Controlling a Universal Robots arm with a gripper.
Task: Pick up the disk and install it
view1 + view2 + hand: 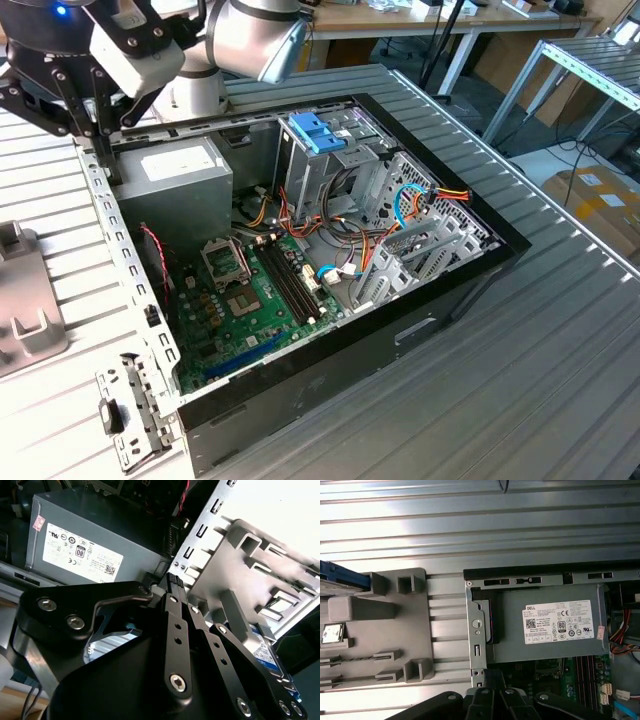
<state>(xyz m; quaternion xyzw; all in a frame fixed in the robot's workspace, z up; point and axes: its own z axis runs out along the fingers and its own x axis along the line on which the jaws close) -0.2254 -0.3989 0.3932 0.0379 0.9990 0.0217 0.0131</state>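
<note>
Gripper [172, 580]: closed, fingertips pressed together with nothing between them; it hangs over the case [330, 370] at the corner by the power supply [185, 170].
Disk [342, 575]: outside the case, resting in the grey fixture [385, 630] that sits just beside the case's power-supply end. The first wrist view shows its blue carrier edge. The second wrist view shows its labelled face [264, 652].
Contact: none; the fingertips are near the fixture but apart from the drive.
Drive cage: bare metal with a blue latch [315, 130], inside the case, in the same row as the power supply. Whether a slot is free I cannot tell.
Progress: by my reading, at the start, with nothing picked up and nothing seated in the case.
Handling: likely stiff and dense for its thickness. The metal faces look smooth and probably slippery. The plastic carrier should give a little. As a drive, it is likely sensitive to knocks.
Hold: best across the two long blue rails near the middle, so it hangs level. Keep off the labelled face.
Risk: an off-centre grip could let it tilt, or catch on the fixture's posts on the way out.
</note>
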